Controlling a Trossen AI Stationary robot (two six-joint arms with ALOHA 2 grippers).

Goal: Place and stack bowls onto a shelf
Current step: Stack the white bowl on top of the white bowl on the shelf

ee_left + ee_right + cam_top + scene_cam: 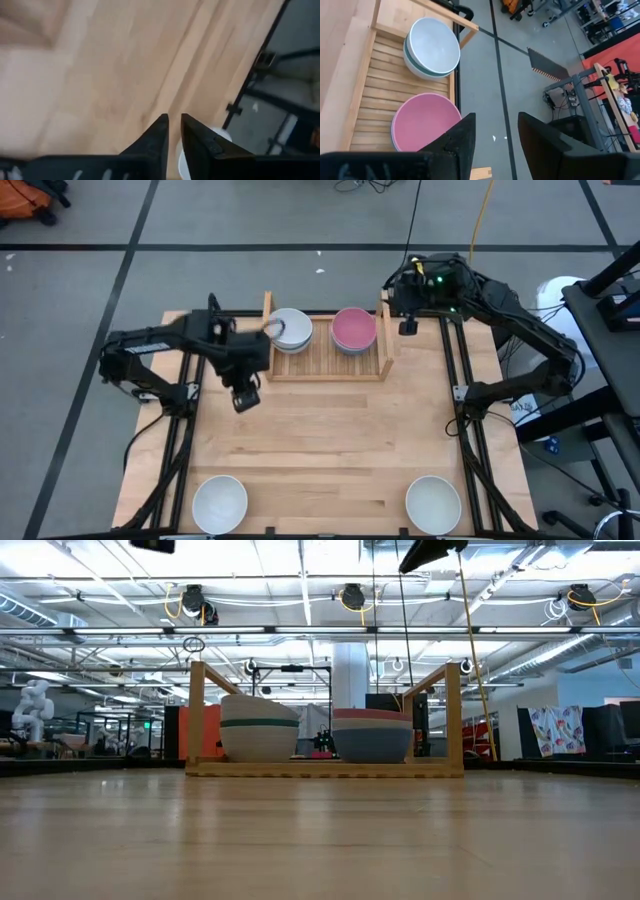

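Presently two white bowls (219, 503) (433, 504) wait at the desk's (320, 440) near edge. Farther back, the shelf (325, 368) carries a white-topped stack (290, 329) and a pink-topped stack (353, 329). Left claw (274, 327), narrowly apart, hangs over bare table beside the shelf; right claw (495, 135), apart and empty, waits beside the shelf.

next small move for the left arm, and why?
Probably swing the left gripper toward the near-left white bowl. It hangs over bare table beside the shelf, holding nothing, fingers only slightly apart. The shelf already carries a white-topped stack and a pink-topped stack, while two white bowls wait at the near edge. The right gripper waits, open, by the shelf's far-right corner.
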